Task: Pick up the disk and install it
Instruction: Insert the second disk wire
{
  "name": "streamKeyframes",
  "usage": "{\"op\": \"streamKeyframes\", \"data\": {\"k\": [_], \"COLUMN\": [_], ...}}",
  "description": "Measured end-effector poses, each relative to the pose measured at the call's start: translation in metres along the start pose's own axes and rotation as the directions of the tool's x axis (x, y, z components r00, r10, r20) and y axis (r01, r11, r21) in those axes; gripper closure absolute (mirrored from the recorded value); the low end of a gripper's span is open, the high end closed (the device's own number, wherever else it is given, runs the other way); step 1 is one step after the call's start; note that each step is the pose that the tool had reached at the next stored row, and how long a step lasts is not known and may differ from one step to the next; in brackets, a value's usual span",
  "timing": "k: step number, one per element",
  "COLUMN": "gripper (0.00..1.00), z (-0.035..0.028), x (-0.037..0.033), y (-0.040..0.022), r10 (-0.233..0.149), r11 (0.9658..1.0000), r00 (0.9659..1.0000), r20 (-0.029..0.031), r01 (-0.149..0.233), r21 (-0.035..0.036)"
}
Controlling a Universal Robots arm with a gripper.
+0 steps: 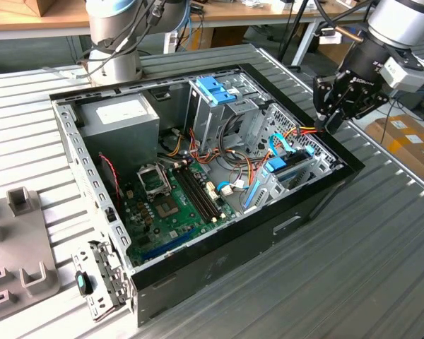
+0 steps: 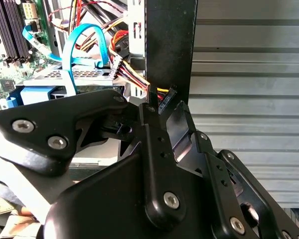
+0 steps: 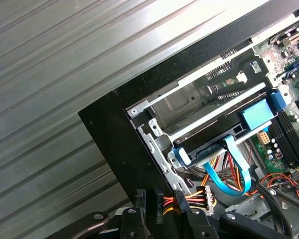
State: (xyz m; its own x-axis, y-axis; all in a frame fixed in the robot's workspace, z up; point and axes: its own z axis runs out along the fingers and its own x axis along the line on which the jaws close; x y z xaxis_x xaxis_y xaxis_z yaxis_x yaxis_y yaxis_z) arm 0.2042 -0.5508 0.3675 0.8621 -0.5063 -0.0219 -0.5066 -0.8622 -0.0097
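Observation:
The disk (image 1: 288,169) lies flat in the metal drive cage (image 3: 189,99) at the corner of the open computer case on the exterior view's right. Its light-blue rails (image 3: 182,157) show at the cage mouth in the first wrist view, and a blue end (image 2: 37,94) shows in the second wrist view. My gripper (image 1: 330,126) hovers over the case's black rim beside that cage. Its black fingers (image 2: 149,112) are part open around a small black power connector (image 2: 168,93) with red and yellow wires (image 3: 194,201) running back into the case. A blue ribbon cable (image 3: 236,172) loops beside the disk.
The case (image 1: 198,275) rests on a ribbed metal table (image 1: 381,254). Inside it are the motherboard (image 1: 169,205), a grey power supply (image 1: 120,116) and an upright bay with a blue latch (image 1: 215,88). A grey fixture (image 1: 21,240) and a loose bracket (image 1: 99,279) lie on the exterior view's left.

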Motion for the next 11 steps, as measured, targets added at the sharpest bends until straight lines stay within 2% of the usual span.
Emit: {"op": "streamKeyframes", "data": {"k": [4,6,11], "gripper": [0.66,0.8,0.8], "z": [-0.0001,-0.0001,-0.0002], "x": [0.0,0.0,0.0], "y": [0.0,0.0,0.0], "r10": [0.0,0.0,0.0], "r11": [1.0,1.0,1.0], "r00": [1.0,1.0,1.0], "r20": [0.0,0.0,0.0], "r01": [0.0,0.0,0.0], "r21": [0.0,0.0001,0.0]}}
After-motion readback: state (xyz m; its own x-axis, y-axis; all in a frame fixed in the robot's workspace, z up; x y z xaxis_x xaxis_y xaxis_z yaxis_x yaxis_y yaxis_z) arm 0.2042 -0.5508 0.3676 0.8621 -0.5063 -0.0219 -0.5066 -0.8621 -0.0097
